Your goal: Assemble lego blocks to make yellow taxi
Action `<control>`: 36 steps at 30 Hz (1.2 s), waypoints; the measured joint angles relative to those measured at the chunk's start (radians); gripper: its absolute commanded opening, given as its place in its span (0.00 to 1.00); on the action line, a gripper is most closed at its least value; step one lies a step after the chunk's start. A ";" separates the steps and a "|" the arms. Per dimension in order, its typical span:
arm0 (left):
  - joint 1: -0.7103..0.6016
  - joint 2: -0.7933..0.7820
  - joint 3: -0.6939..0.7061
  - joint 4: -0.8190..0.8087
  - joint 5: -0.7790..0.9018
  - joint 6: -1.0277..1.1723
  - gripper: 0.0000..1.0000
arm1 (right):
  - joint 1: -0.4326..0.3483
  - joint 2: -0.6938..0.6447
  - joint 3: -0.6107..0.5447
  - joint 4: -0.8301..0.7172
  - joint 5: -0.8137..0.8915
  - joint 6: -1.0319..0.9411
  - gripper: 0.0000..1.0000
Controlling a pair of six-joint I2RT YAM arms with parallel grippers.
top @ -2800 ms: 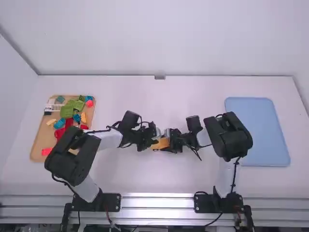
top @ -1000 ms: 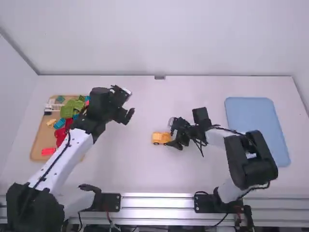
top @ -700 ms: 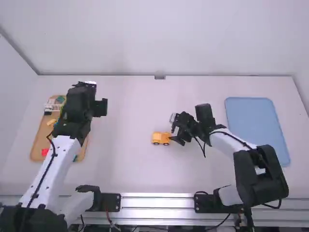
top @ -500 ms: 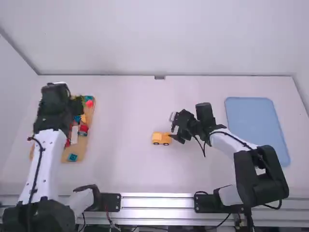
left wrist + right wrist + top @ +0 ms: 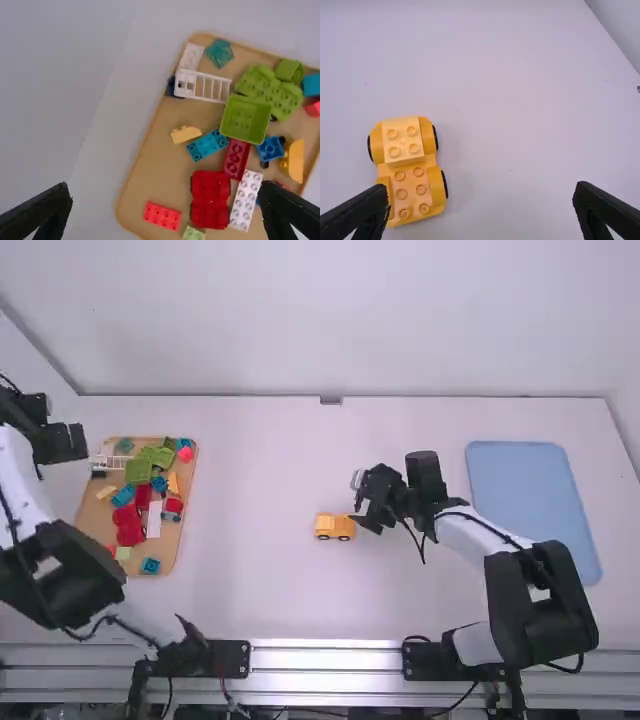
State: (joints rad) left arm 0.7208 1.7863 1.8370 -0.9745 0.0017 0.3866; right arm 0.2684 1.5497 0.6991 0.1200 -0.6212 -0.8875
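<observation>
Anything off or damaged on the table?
One minor oddity: the white ladder piece overlaps a dark block right at the tan tray's edge, probably just loose piling. No damage visible; the yellow vehicle stands upright on its wheels.

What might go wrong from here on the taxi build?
Left gripper: open, facing the crowded tray. Going for the small yellow brick, it might knock the teal brick beside it.
Yellow car: on wheels, unheld near the open right gripper; a nudge may roll it.
</observation>
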 measured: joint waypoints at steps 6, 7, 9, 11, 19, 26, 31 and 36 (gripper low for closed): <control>0.005 0.219 0.209 -0.113 0.056 0.220 0.99 | 0.000 0.000 0.000 0.028 0.001 0.049 0.98; 0.005 0.236 0.222 -0.120 0.058 0.256 0.99 | 0.000 0.000 0.000 0.029 0.001 0.053 0.99; 0.005 0.259 0.240 -0.141 0.052 0.323 1.00 | 0.000 0.000 0.000 0.029 0.001 0.062 0.98; 0.005 0.274 0.246 -0.160 0.039 0.373 0.96 | 0.000 0.000 0.000 0.029 0.000 0.069 0.98; 0.006 0.291 0.246 -0.203 -0.002 0.524 0.96 | 0.000 0.000 0.000 0.038 0.000 0.096 0.98; 0.006 0.291 0.241 -0.201 0.000 0.613 0.87 | 0.000 0.000 0.000 0.034 0.001 0.118 0.99; 0.006 0.291 0.165 -0.116 -0.004 0.671 0.74 | 0.000 0.000 0.000 0.031 0.000 0.153 0.98; 0.006 0.305 0.007 0.077 -0.014 0.724 0.75 | 0.000 0.000 0.000 0.030 0.000 0.190 0.98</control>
State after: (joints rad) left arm 0.7265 2.0911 1.8439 -0.8970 -0.0124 1.1110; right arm 0.2680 1.5497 0.6991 0.1501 -0.6212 -0.6979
